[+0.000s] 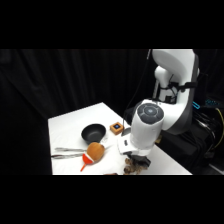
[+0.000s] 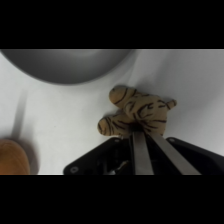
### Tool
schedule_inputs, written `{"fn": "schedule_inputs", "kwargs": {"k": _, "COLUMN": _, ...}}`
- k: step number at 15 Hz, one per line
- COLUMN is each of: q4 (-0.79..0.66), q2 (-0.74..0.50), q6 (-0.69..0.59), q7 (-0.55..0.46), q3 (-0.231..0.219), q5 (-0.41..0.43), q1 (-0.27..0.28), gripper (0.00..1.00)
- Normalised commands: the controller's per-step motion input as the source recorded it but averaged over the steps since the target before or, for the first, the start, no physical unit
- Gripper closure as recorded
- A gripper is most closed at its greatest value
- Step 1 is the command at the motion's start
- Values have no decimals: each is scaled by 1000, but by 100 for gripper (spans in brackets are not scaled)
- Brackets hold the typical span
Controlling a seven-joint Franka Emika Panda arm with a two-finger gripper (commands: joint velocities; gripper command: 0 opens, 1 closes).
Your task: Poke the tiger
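The tiger [image 2: 141, 111], a small tan toy with dark stripes, is held between the gripper's fingertips, low over the white table. The two metal fingers [image 2: 141, 155] rise from the bottom edge, pressed close together and almost shut, and their tips grip the tiger's near side. In the side view the gripper [image 1: 136, 163] hangs low over the table's front right part. There the tiger [image 1: 131, 170] shows only as a small brownish lump under it, largely hidden by the arm.
A dark grey bowl [image 1: 93, 132] [image 2: 65, 65] stands close behind the tiger. A round orange-brown object [image 1: 94, 150] [image 2: 12, 157] with a red end lies to the left, beside metal tongs [image 1: 67, 152]. A small orange-brown cube with a blue top [image 1: 116, 128] sits near the bowl.
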Motion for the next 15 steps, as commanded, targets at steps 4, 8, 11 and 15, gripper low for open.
{"fn": "schedule_inputs", "kwargs": {"k": 4, "q4": -155, "q2": -511, "q6": -369, "q7": -29, "q3": 91, "q5": 106, "q1": -123, "gripper": 97}}
{"fn": "schedule_inputs", "kwargs": {"k": 8, "q4": -114, "q2": -481, "q6": -314, "q7": -63, "q3": 104, "q5": 129, "q1": -172, "gripper": 70}}
{"fn": "schedule_inputs", "kwargs": {"k": 11, "q4": -58, "q2": -380, "q6": -266, "q7": -104, "q3": 98, "q5": 164, "q1": -187, "gripper": 54}}
{"fn": "schedule_inputs", "kwargs": {"k": 15, "q4": -25, "q2": -282, "q6": -233, "q7": -124, "q3": 84, "q5": 160, "q1": -174, "gripper": 21}}
